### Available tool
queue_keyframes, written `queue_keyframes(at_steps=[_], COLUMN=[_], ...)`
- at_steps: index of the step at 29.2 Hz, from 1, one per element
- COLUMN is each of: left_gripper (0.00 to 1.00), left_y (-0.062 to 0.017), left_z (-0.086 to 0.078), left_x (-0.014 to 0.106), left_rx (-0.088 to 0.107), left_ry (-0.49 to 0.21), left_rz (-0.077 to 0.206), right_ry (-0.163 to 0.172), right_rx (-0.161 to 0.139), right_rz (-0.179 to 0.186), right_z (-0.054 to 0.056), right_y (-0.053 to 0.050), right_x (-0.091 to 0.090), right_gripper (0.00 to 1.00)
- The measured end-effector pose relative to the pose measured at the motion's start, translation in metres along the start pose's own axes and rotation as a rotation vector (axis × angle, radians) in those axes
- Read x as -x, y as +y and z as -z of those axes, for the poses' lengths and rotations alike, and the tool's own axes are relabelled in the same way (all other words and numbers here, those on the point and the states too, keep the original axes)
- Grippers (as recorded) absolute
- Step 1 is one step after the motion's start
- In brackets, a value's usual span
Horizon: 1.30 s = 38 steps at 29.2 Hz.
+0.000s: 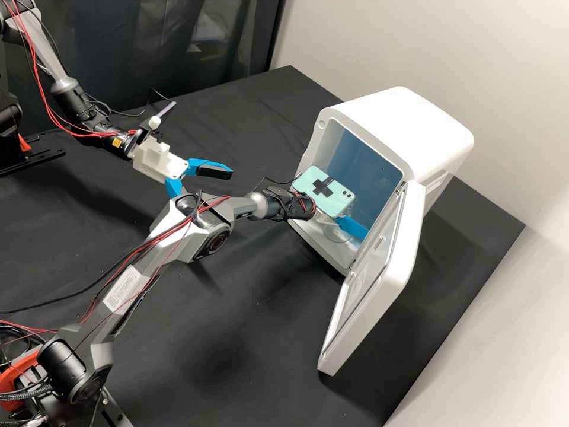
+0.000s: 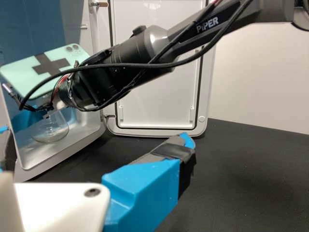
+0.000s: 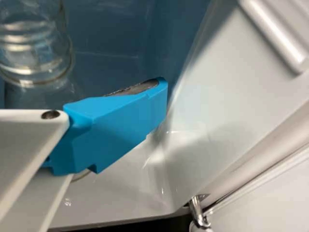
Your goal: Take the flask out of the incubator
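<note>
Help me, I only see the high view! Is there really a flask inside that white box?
Observer: Yes. The left wrist view shows a clear, round flask standing upright on the incubator floor.
Operator: Did the arm grab it?
Observer: Not that I can see. In the right wrist view one of the right fingers sits near the flask's neck, pad bare.
</note>
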Motion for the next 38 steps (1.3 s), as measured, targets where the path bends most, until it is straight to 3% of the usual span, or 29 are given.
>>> queue_keyframes(at_steps=[3, 4, 11, 14, 20, 24, 29, 38], left_gripper=[1.00, 1.00, 1.00, 1.00, 1.00, 1.00, 1.00, 1.00], left_y=[0.0000, 0.0000, 0.0000, 0.0000, 0.0000, 0.0000, 0.0000, 0.0037], left_z=[0.000, 0.000, 0.000, 0.000, 0.000, 0.000, 0.000, -0.001], left_x=[0.000, 0.000, 0.000, 0.000, 0.000, 0.000, 0.000, 0.004], left_rx=[0.000, 0.000, 0.000, 0.000, 0.000, 0.000, 0.000, 0.000], left_ry=[0.000, 0.000, 0.000, 0.000, 0.000, 0.000, 0.000, -0.003], left_rz=[0.000, 0.000, 0.000, 0.000, 0.000, 0.000, 0.000, -0.011], right_ry=[-0.004, -0.004, 0.036, 0.045, 0.048, 0.060, 0.067, 0.061], right_rx=[0.000, 0.000, -0.002, -0.005, -0.024, -0.047, -0.058, -0.051], right_rz=[0.005, 0.005, -0.025, -0.023, -0.007, -0.004, -0.028, -0.033], right_z=[-0.002, -0.002, 0.002, -0.001, -0.006, -0.007, -0.007, -0.009], right_y=[-0.003, -0.003, 0.000, -0.004, -0.012, -0.012, -0.008, -0.010], right_x=[-0.001, -0.001, -0.001, -0.001, 0.000, 0.006, 0.009, 0.009], right_gripper=[1.00, 0.00, 0.00, 0.00, 0.00, 0.00, 0.00, 0.00])
